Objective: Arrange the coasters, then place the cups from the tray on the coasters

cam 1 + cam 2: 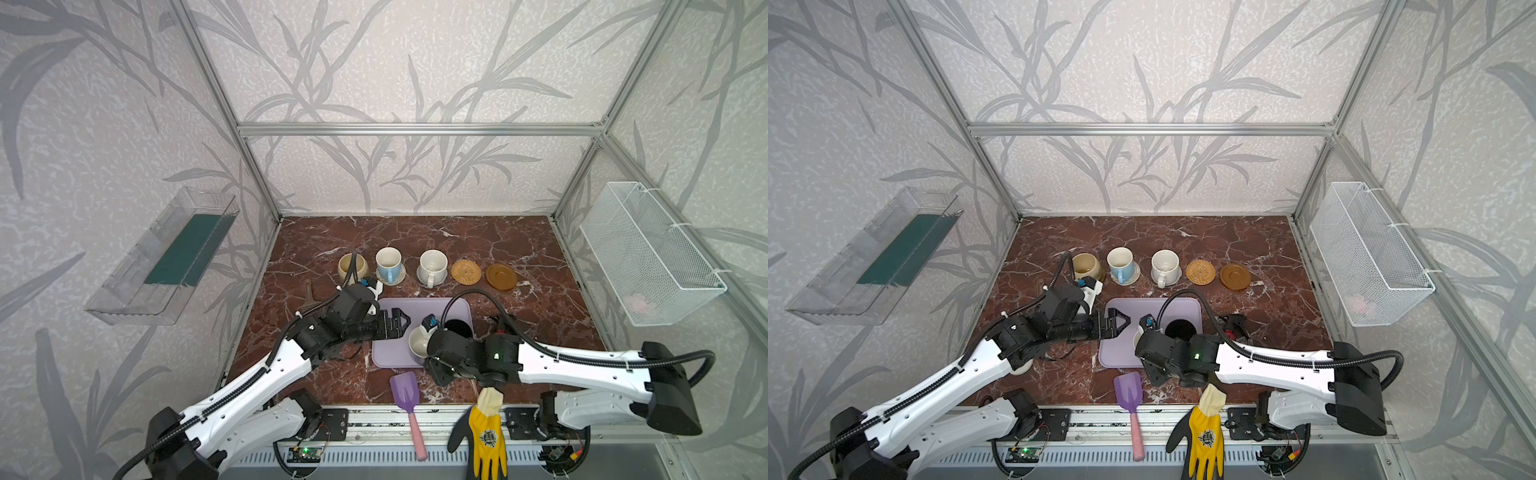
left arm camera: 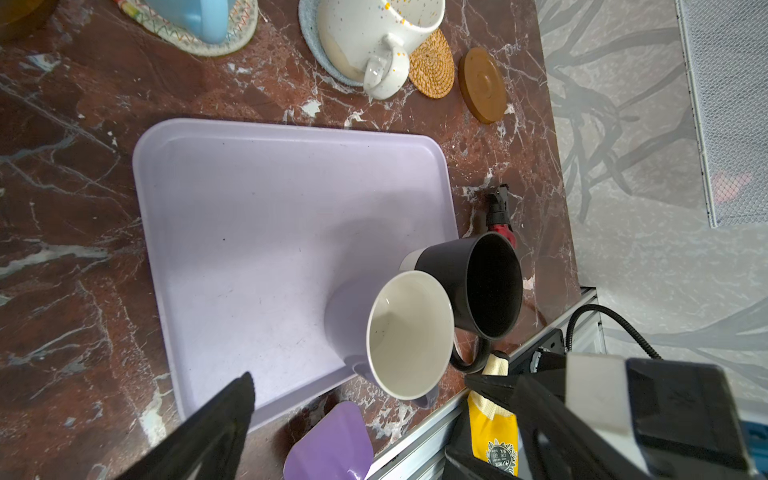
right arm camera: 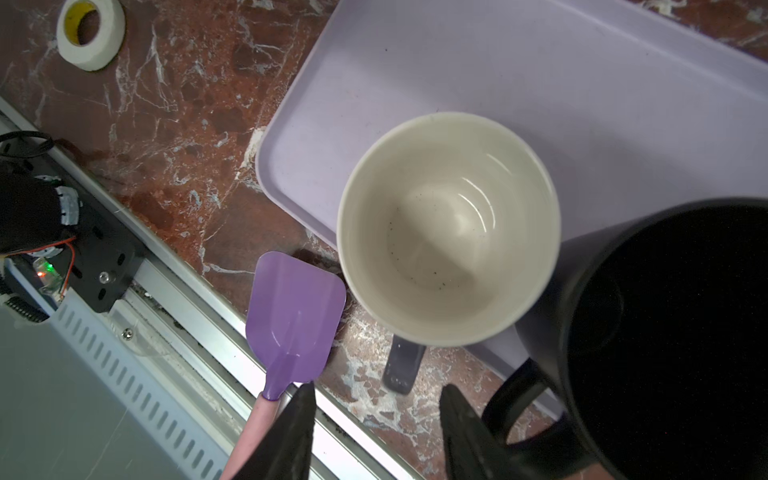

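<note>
Right tool (image 3: 376, 390), jaws apart, is being held short of the handle (image 3: 401, 365) of the lavender cup (image 3: 449, 228); a centred grip, clear of the black cup (image 3: 673, 332), is being advised; left tool (image 1: 399, 323) likewise apart.

Tray (image 2: 249, 228) mostly bare; black mug (image 2: 440, 266) just beside lavender mug (image 2: 409, 336); scoop (image 3: 295, 316) near tray's front edge.

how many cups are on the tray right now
2. The lavender cup stands near the middle of the tray's near edge; the black cup is beside it, at the right edge.
</note>
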Robot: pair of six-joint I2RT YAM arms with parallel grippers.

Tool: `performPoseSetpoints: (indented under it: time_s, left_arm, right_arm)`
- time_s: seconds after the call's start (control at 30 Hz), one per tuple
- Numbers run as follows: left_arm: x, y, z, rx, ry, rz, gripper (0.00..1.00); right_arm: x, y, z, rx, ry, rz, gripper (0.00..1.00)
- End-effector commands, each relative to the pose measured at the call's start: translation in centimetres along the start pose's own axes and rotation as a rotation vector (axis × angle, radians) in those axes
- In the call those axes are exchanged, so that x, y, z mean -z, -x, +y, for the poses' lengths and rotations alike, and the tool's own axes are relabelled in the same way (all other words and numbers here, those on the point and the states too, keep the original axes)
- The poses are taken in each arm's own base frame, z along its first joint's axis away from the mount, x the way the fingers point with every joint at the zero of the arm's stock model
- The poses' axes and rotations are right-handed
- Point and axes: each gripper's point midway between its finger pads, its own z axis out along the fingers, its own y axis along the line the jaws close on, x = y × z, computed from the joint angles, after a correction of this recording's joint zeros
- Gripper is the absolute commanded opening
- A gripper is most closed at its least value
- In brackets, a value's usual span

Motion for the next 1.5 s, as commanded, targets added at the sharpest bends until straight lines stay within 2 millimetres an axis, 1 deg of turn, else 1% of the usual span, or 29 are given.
performPoseSetpoints:
  time_s: [0.0, 0.1, 0.23, 0.37, 0.5, 0.6, 0.7, 0.83, 1.03, 1.17, 1.23, 1.27, 1.47]
  left_arm:
    - [0.1, -0.1, 0.2, 0.025, -0.014, -0.012, 0.99]
    - [-0.1, -0.3, 1.0, 0.042, 0.01, -0.02, 0.99]
    - [-0.8, -0.8, 2.2, 0.076, 0.04, -0.021, 0.99]
    - [-1.3, -1.3, 2.7, 0.098, 0.043, -0.014, 0.99]
    - [-1.3, -1.4, 3.3, 0.108, 0.07, -0.017, 0.99]
    - [-1.3, -1.2, 3.3, 0.108, 0.079, -0.019, 0.99]
    - [-1.3, -1.1, 3.2, 0.106, 0.08, -0.017, 0.99]
    - [-1.1, -1.1, 3.2, 0.108, 0.08, -0.024, 0.99]
    - [-0.5, -1.2, 3.4, 0.113, 0.082, -0.036, 0.99]
    - [-0.2, -1.3, 3.7, 0.121, 0.082, -0.053, 0.99]
    - [-0.1, -1.3, 3.7, 0.13, 0.07, -0.061, 0.99]
    - [-0.1, -1.3, 3.7, 0.134, 0.066, -0.064, 0.99]
    - [0.1, -1.0, 3.5, 0.146, 0.054, -0.085, 0.99]
  right_arm:
    - [-1.2, -0.1, -0.2, -0.016, -0.029, -0.006, 0.46]
    - [-1.9, -0.1, 0.0, -0.015, -0.037, 0.0, 0.42]
    - [-2.9, 0.0, -0.9, -0.023, -0.103, -0.004, 0.39]
    - [-3.9, 0.2, -0.8, -0.026, -0.113, -0.011, 0.34]
    - [-4.9, 0.3, -1.1, -0.034, -0.15, -0.012, 0.32]
    - [-5.6, 0.4, -1.1, -0.033, -0.171, 0.002, 0.32]
    - [-6.5, 0.1, -0.9, -0.029, -0.183, 0.022, 0.35]
    - [-7.2, 0.2, -1.0, -0.027, -0.199, 0.026, 0.34]
    - [-7.4, 0.6, -1.1, -0.015, -0.225, 0.02, 0.26]
    - [-7.3, 0.8, -1.2, -0.013, -0.231, 0.008, 0.24]
    - [-7.3, 1.0, -1.0, -0.012, -0.219, 0.001, 0.22]
    - [-7.2, 1.1, -0.9, -0.011, -0.212, -0.003, 0.19]
    - [-6.1, 2.3, -0.5, -0.004, -0.19, -0.051, 0.16]
